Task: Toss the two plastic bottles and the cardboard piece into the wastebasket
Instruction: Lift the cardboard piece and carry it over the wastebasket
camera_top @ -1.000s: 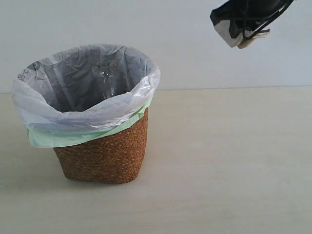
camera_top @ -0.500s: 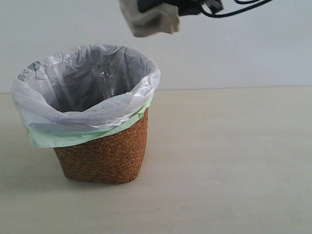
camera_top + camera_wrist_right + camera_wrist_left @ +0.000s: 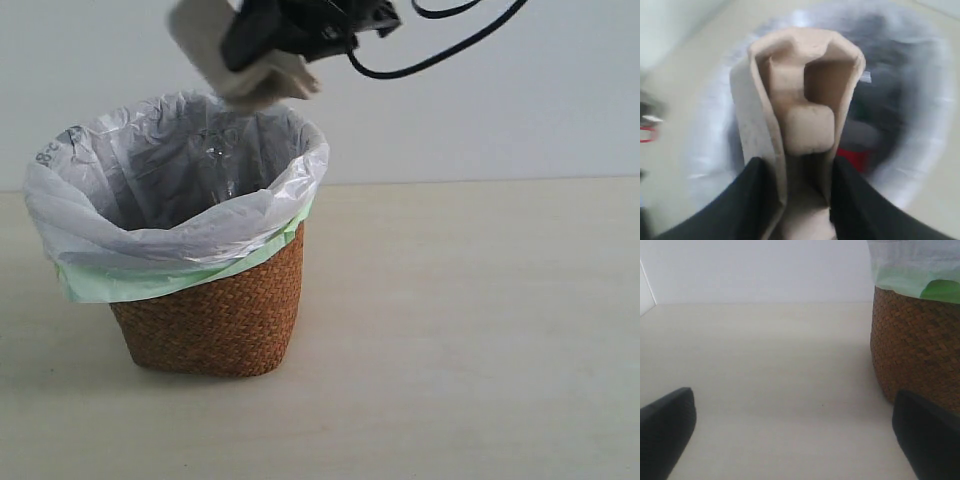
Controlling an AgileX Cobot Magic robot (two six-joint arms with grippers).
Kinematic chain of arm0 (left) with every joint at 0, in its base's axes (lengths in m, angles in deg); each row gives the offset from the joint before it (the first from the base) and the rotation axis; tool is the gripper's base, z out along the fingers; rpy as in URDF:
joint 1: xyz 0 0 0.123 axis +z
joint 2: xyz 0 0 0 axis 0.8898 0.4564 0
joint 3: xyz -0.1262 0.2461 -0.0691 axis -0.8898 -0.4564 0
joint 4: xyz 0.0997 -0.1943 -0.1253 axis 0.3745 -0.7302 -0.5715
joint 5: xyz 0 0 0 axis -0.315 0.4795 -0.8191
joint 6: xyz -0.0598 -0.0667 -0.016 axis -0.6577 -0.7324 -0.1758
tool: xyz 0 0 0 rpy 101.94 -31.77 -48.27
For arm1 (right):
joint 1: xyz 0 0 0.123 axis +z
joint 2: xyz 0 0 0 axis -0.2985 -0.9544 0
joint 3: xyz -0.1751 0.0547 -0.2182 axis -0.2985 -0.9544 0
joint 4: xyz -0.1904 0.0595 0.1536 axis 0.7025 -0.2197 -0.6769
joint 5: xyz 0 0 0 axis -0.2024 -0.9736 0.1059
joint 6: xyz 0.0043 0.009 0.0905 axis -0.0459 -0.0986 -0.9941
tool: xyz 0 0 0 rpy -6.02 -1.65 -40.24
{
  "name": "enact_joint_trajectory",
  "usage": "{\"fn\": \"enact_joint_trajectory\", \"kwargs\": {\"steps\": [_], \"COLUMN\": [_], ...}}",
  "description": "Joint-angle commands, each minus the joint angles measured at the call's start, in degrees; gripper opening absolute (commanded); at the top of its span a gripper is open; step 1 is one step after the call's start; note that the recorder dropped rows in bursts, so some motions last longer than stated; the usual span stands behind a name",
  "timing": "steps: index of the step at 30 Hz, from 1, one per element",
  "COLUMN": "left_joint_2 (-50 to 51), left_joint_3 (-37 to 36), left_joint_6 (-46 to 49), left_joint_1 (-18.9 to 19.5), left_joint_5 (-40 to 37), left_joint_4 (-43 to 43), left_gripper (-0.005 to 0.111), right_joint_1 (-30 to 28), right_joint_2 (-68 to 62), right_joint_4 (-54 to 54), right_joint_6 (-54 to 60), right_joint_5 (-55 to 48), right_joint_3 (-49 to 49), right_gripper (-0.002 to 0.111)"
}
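Cardboard piece (image 3: pixel 262 85): clamped between the fingers of the right gripper (image 3: pixel 802 200), held in the air over the mouth of the wastebasket (image 3: pixel 215 310), clear of the white liner. A red-labelled bottle (image 3: pixel 852 159), blurred, lies inside. Left gripper (image 3: pixel 797 440): jaws spread, empty, low over the table (image 3: pixel 770 355) beside the wicker wall.

You had a pale beige table (image 3: pixel 480 340) spread across the whole foreground, matte, with faint streaks running sideways. Along the table's far edge stood a plain off-white wall (image 3: pixel 520 110), meeting it in one straight line. In the left wrist view, a slanted white panel (image 3: pixel 644 290) stood at the table's edge. In the right wrist view, a small red blur (image 3: pixel 647 134) showed against the table, too smeared to name.
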Motion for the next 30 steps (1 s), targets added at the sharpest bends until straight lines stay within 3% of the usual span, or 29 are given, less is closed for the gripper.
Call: {"fn": "enact_joint_trajectory", "kwargs": {"steps": [1,5,10,13,16,20,23,26,30], "left_joint_2": [-0.2,-0.2,-0.2,-0.2,-0.2,-0.2,-0.2,-0.2,-0.2], "left_joint_3": [0.2,0.2,0.2,0.2,0.2,0.2,0.2,0.2,0.2], "left_joint_6": [-0.5,-0.5,-0.5,-0.5,-0.5,-0.5,-0.5,-0.5,-0.5], "left_joint_1": [-0.4,-0.4,-0.4,-0.4,-0.4,-0.4,-0.4,-0.4,-0.4], "left_joint_5": [0.4,0.4,0.4,0.4,0.4,0.4,0.4,0.4,0.4], "left_joint_4": [-0.1,-0.1,-0.1,-0.1,-0.1,-0.1,-0.1,-0.1,-0.1], "left_gripper": [0.108,0.108,0.108,0.108,0.108,0.108,0.108,0.108,0.108], "right_joint_1": [-0.2,-0.2,-0.1,-0.1,-0.1,-0.1,0.4,0.7,1.1], "right_joint_2": [0.4,0.4,0.3,0.0,-0.2,-0.2,-0.2,-0.2,-0.2], "right_joint_4": [30.7,53.3,55.3,45.8,28.4,-8.6,-27.6,-31.7,-25.1], "right_joint_6": [-14.6,-27.7,-32.6,-31.5,-25.2,-6.0,7.0,9.2,8.8], "right_joint_5": [2.4,0.5,-0.8,-0.5,1.1,3.7,3.9,4.5,4.5], "right_joint_3": [0.3,0.3,0.3,0.3,0.3,0.3,0.3,0.3,0.3], "right_gripper": [0.0,0.0,0.0,0.0,0.0,0.0,0.0,0.0,0.0]}}
